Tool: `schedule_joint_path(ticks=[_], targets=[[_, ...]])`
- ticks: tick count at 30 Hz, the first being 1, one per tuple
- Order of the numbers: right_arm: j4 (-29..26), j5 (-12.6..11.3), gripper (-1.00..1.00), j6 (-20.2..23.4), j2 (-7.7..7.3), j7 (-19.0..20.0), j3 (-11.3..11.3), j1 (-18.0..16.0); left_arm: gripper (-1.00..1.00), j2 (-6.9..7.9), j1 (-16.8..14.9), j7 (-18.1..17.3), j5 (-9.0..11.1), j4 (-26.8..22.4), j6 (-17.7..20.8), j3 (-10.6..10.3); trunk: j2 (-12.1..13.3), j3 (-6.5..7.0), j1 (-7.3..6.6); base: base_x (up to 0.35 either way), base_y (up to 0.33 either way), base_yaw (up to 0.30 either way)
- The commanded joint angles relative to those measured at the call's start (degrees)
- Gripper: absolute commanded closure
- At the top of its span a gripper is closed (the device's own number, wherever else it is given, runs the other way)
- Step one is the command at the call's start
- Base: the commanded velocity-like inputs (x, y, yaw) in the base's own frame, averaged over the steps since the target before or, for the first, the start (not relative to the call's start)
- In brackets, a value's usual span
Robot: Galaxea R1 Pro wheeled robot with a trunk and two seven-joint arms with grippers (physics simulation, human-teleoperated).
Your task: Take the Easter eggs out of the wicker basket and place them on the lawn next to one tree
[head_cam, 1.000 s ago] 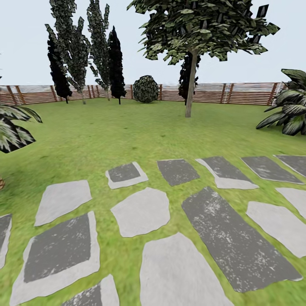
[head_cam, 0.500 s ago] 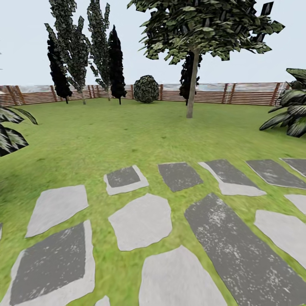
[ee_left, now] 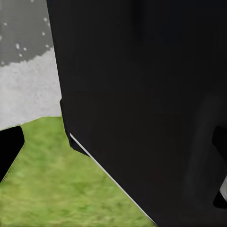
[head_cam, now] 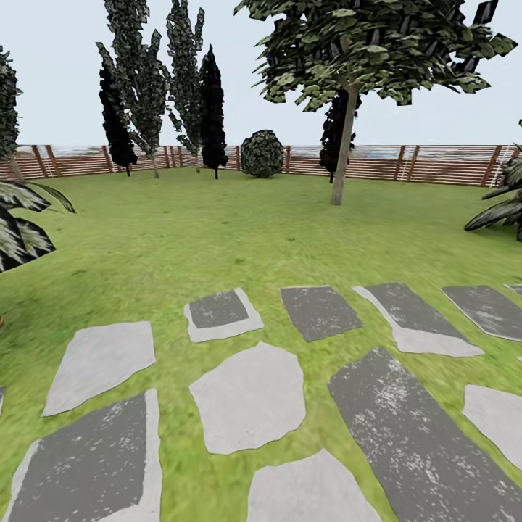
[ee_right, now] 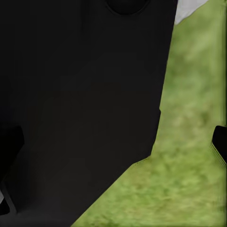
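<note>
Green grass, the lawn [head_cam: 217,232], is stretching ahead of me in my head view, mottled light and dark. Grey paving stones [head_cam: 250,395] are lying closest to me, some pale, some dark and speckled, with grass showing between them. Beyond them, well apart from me, a tree [head_cam: 345,138] with a pale slanted trunk and a dark leafy crown is standing on the grass. A round shrub [head_cam: 262,153] is sitting by a brown slatted wooden fence [head_cam: 435,163] that is closing the far side of the garden. Slim tall trees [head_cam: 148,87] and near-black conifers [head_cam: 212,109] are rising farther along that fence. Striped broad leaves [head_cam: 22,225] are reaching in at my left side.

Through my left wrist camera, a big black body part of mine [ee_left: 142,94] is blocking most of the view; grass and a bit of pale stone [ee_left: 28,90] are showing beside it. Through my right wrist camera, a similar black part [ee_right: 80,94] is covering much, with grass [ee_right: 189,142] next to it. I cannot tell whether either pincer is apart or together.
</note>
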Motion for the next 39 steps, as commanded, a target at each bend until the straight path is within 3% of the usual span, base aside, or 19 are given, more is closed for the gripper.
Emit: schedule_joint_path(ticks=[1, 39], targets=[[0.10, 0.21, -1.00, 0.03, -0.04, 0.16, 0.09, -0.07, -1.00, 0.02, 0.02, -0.17, -0.11, -0.10, 0.08, -0.04, -0.02, -0.04, 0.03, 0.344, 0.000, 0.001], [0.10, 0.21, -1.00, 0.03, -0.04, 0.16, 0.07, -0.07, -1.00, 0.02, 0.02, -0.17, -0.11, -0.09, 0.08, -0.04, -0.02, -0.04, 0.03, 0.344, 0.000, 0.000]])
